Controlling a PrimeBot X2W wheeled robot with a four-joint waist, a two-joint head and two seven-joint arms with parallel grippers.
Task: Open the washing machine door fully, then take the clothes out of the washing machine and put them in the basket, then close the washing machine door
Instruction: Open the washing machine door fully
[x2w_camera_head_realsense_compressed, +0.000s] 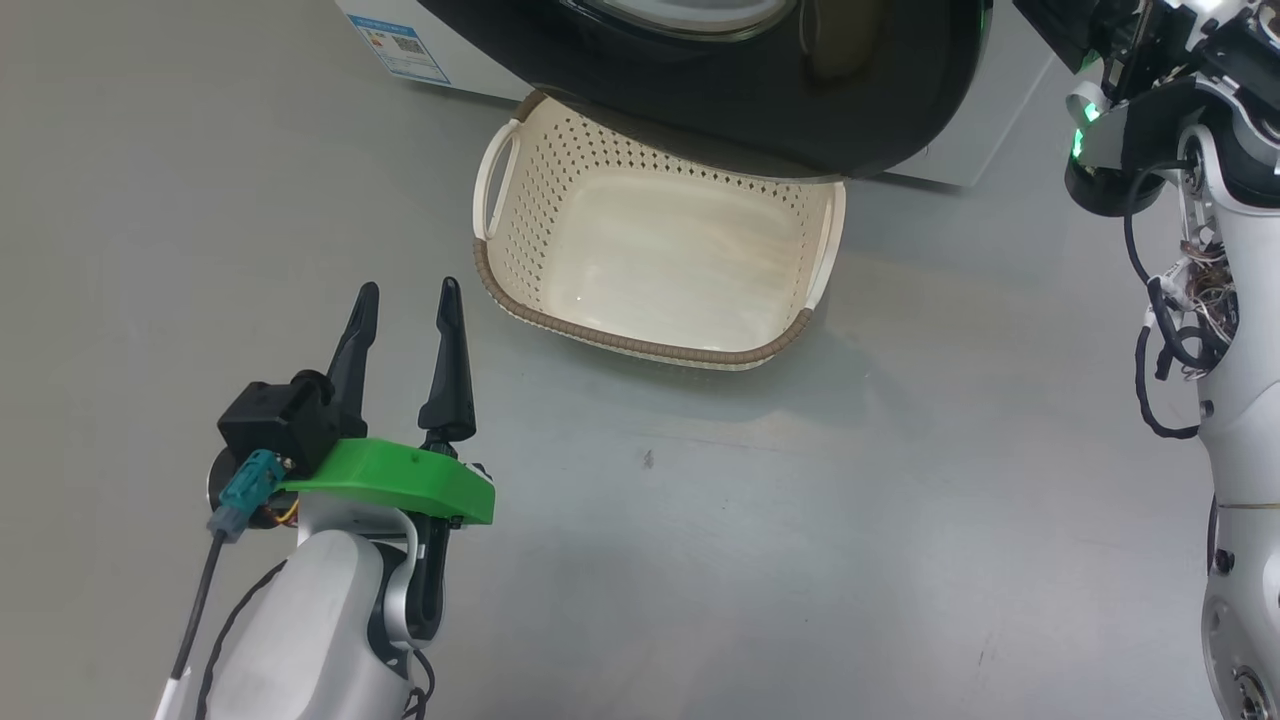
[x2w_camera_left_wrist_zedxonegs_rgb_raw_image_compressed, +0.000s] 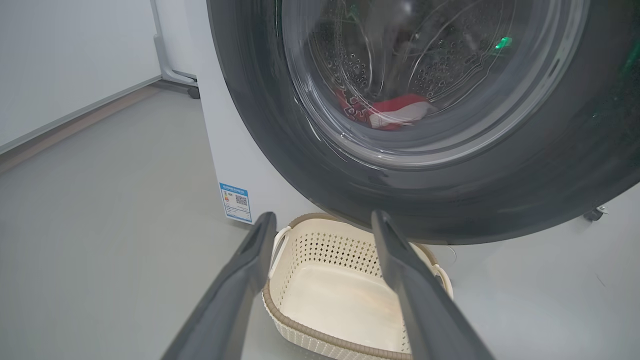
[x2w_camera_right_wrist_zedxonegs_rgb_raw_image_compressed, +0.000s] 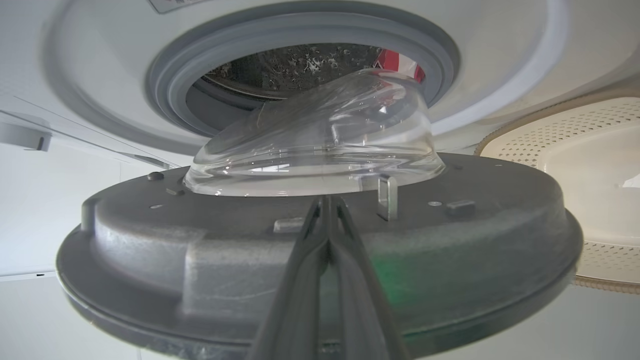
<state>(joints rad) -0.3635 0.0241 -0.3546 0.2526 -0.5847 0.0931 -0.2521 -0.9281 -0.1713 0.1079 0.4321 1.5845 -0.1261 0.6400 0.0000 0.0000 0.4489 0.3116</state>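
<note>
Head view
- Left gripper: jaws spread wide, nothing between them, hanging over bare floor.
- Basket: near, ahead and right of the left fingertips. It is empty, standing on the floor.
- Washing machine door: beyond the basket from this gripper. Its black rim overhangs the basket's far edge.

Left wrist view
- Left gripper: same reading, fingers well apart and empty.
- Clothes: a red and white bundle, above and ahead of the fingertips. I see it through the door glass, lying low in the drum.
- Basket: just below and past the fingertips, framed between the two fingers.
- Washing machine: white front panel, ahead and left of the left finger.

Right wrist view
- Right gripper: fingers pressed together, holding nothing. The tips lie over the door's grey inner face, just short of the glass bowl. I cannot confirm contact.
- Drum mouth: beyond the bowl. The door stands partly swung from it.
- Clothes: a red patch inside the drum, above and right of the tips.

Step in hand
- Judgement: first step, opening the door. It is ajar, not fully open, and no garment is out.

Next move
- Judgement: I press the closed right fingers on the inner face and follow the hinge arc until the door stands wide, minding its lower rim over the basket. The spread left gripper then reaches into the drum.
</note>
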